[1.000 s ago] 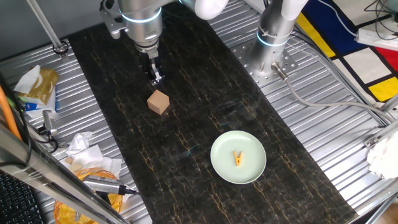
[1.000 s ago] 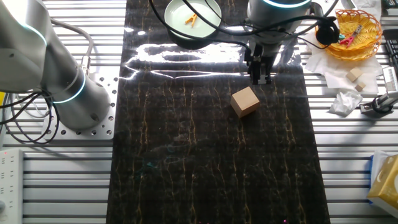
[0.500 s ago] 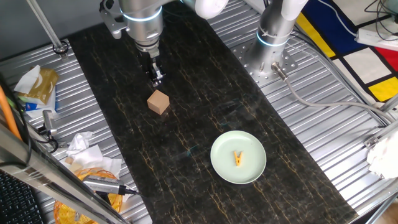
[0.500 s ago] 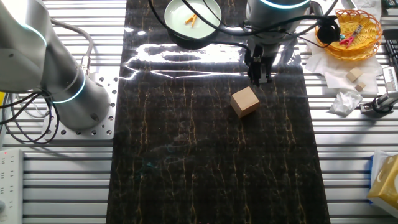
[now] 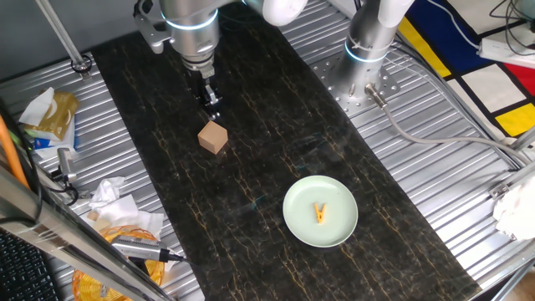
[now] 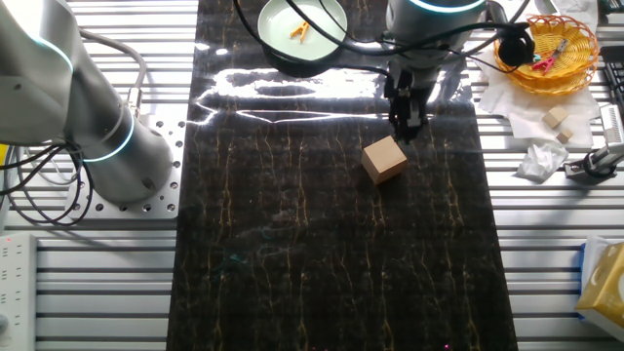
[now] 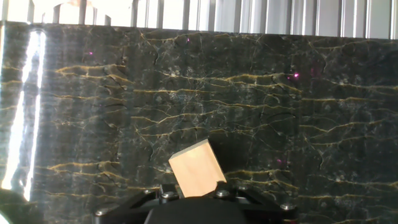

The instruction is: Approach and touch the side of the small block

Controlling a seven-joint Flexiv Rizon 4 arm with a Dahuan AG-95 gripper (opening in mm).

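Gleaming veined-marble mat (image 5: 276, 159) under matte wooden cube (image 5: 213, 138)

One fixed view: high, looking down over the dark mat (image 5: 251, 167), green plate (image 5: 320, 211) nearest.
Other fixed view: opposite side, plate (image 6: 302, 29) farthest.
Hand view: close above the mat (image 7: 199, 112).
Shared: mat, plate.

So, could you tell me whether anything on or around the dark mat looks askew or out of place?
The small block sits turned at an angle to the mat's edges, just below the gripper. Crumpled paper lies beside the mat. Otherwise nothing looks spilled or damaged.
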